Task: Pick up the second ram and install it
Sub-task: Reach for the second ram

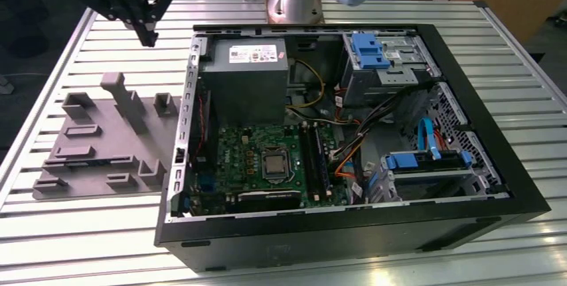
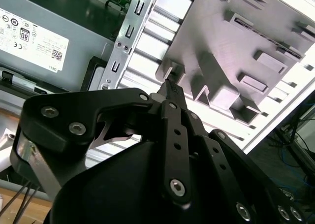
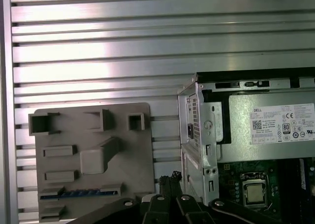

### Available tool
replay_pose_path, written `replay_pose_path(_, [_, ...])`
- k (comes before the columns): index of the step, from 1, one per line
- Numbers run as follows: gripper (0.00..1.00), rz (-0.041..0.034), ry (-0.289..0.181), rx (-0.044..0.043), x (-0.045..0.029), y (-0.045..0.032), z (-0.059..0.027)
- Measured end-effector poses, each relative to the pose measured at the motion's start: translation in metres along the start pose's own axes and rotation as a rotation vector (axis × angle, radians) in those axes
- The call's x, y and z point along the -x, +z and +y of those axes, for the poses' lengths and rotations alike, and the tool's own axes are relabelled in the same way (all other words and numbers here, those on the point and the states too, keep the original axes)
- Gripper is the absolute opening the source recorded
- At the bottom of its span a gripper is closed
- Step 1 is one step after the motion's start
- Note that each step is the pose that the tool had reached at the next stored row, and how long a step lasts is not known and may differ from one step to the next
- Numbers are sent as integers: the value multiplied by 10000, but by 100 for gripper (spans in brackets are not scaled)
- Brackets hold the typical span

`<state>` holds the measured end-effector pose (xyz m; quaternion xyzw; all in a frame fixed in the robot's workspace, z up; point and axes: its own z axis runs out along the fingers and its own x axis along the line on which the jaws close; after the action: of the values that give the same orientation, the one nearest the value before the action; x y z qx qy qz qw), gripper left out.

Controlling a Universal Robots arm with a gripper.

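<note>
Nearest to me is the open case [image 1: 354,236]. Beside it, on the exterior view's left, the grey fixture [image 1: 115,133] lies on the table [image 1: 53,233]. The ram [image 1: 91,162] sits in a slot in the fixture's near half. Farther back, the gripper [image 1: 148,38] hangs above the table, its fingers closed together and holding nothing.

2nd ram [image 3: 74,195]: thin dark-blue stick, seated on edge in gray fixture [image 3: 93,130] slot, untouched.

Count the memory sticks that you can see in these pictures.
1. The second ram sits in a long slot of the grey tray, beside the computer case. Another may sit in dark slots on the motherboard; I cannot tell.
</note>
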<state>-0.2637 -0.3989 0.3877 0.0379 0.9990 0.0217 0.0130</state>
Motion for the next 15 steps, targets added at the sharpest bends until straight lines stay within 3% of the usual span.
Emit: replay_pose_path(15, [11,0,0,0,-105,1,-8])
